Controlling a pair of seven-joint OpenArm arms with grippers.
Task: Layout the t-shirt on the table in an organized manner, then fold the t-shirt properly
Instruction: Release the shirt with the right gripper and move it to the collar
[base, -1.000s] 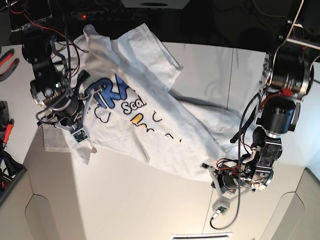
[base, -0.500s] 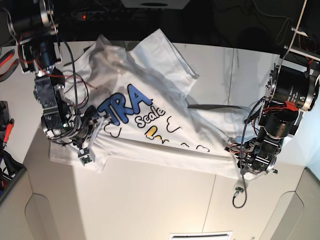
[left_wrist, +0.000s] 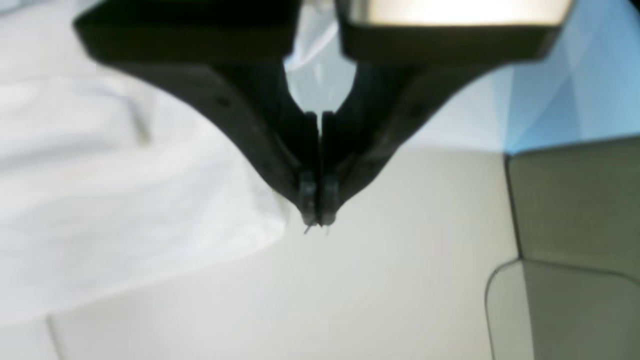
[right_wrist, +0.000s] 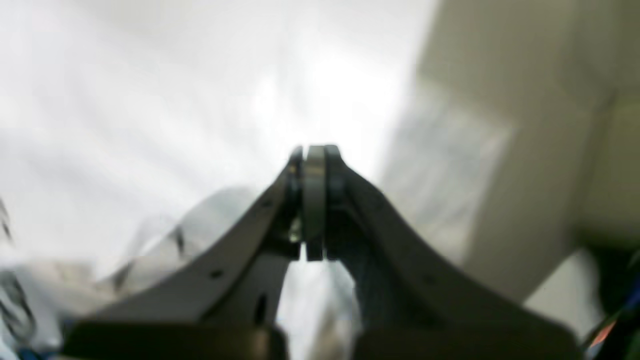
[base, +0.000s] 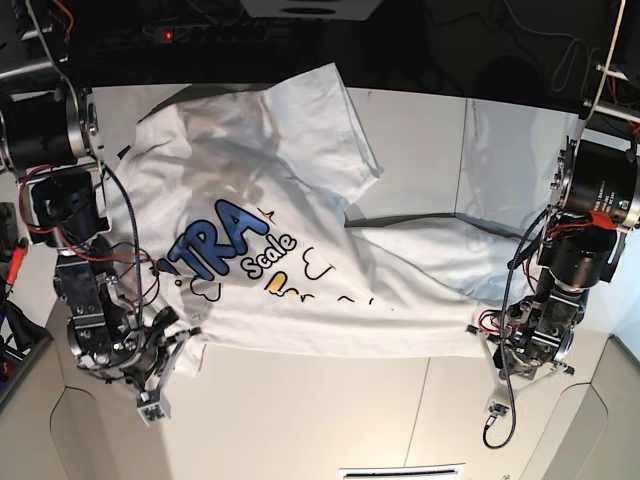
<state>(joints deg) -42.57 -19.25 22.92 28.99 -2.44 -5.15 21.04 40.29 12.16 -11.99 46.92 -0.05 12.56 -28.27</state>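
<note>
The white t-shirt (base: 300, 230) lies print up across the table (base: 300, 400), blue "TRA" and "Scale" letters showing; its lower hem runs between both grippers. My right gripper (base: 178, 342) at the front left is shut and empty near a hem corner; in the right wrist view the gripper's (right_wrist: 314, 150) jaws are closed together, with the shirt (right_wrist: 175, 100) beyond. My left gripper (base: 485, 348) at the front right is shut at the other hem corner; in the left wrist view its tips (left_wrist: 316, 222) meet at the shirt's (left_wrist: 125, 200) edge above the table (left_wrist: 400, 280).
Rounded darker cut-outs sit at the front left corner (base: 85, 440) and the front right corner (base: 600, 400), the latter also in the left wrist view (left_wrist: 575, 260). A dark seam (base: 462, 150) crosses the table. Red-handled tools (base: 14, 265) lie off the left edge.
Both grippers have moved toward the table's front edge and apart. The shirt has gone from a bunched diagonal to a wider, flatter spread.
</note>
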